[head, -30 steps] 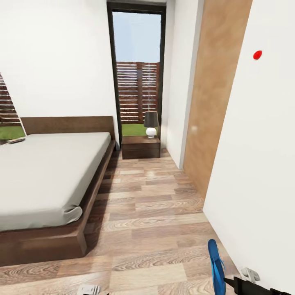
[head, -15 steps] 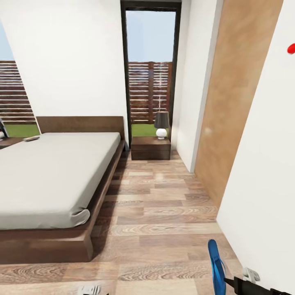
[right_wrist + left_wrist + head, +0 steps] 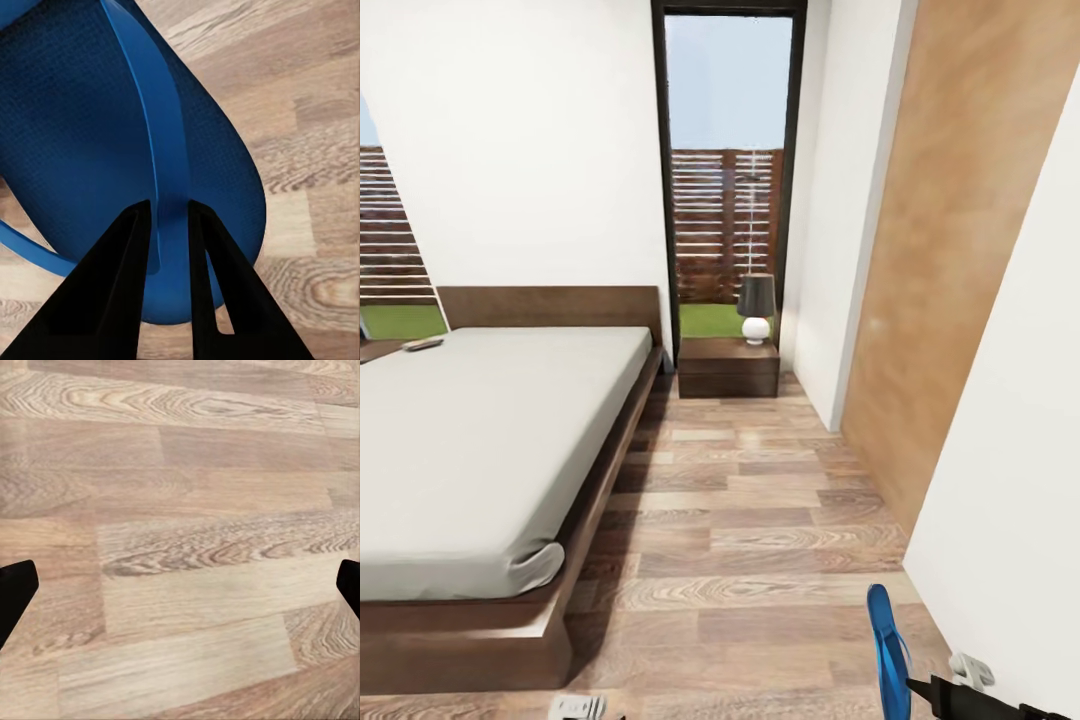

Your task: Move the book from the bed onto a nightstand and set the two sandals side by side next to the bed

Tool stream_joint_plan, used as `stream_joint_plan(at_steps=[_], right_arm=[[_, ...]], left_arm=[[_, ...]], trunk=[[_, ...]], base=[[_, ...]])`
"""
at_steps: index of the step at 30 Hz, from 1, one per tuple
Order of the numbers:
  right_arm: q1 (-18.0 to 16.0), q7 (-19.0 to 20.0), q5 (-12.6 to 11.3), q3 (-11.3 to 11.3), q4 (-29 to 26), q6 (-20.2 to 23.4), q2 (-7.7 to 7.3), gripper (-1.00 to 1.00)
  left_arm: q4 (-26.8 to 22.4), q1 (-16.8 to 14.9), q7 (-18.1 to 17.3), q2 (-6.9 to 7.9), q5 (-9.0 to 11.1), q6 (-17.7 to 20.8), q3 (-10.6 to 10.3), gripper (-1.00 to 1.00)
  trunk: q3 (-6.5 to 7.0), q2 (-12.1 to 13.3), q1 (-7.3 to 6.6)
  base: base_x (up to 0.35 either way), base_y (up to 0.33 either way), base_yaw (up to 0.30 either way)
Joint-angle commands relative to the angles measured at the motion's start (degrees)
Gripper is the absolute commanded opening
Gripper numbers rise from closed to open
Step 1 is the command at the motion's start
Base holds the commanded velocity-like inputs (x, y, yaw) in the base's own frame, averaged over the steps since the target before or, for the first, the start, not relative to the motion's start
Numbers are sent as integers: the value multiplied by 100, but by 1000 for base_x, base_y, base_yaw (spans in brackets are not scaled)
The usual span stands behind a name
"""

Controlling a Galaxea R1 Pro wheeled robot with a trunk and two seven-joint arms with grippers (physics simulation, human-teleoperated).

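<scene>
One blue sandal hangs low at the right of the head view, held over the floor. My right gripper is shut on its thin thong strap, and the sole lies behind the fingers. My left gripper is open wide over bare planks with nothing between its fingers. The bed with its off-white mattress lies to the left. A small flat dark thing, the book, rests at the mattress's far left corner by the headboard. The nightstand stands beyond the bed, under the window.
A black-shaded lamp stands on the nightstand. A wood-plank aisle runs between the bed frame and the right-hand white wall and tan door. The tall dark-framed window closes the far end.
The whole picture has shifted: the camera has swung and moved forward, so the door and wall loom larger at right. The sandal stays in my right gripper at the same spot.
</scene>
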Motion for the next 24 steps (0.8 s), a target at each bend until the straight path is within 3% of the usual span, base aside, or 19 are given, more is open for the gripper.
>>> stream_joint_plan(at_steps=[1, 18, 24], right_arm=[[-3, 5, -66, 13, -5, 56, -1, -100], [-3, -4, -66, 13, -5, 56, 0, -100], [-3, -4, -66, 13, -5, 56, 1, -100]], left_arm=[[-8, -3, -41, -4, -9, 38, 24, 100], [-8, -3, -39, -4, -8, 38, 24, 100], [-8, -3, -39, -4, -9, 38, 24, 100]], trunk=[[-6, -2, 2], [-6, -2, 2], [-6, -2, 2]], base=[[322, 0, 0], [317, 0, 0], [113, 0, 52]])
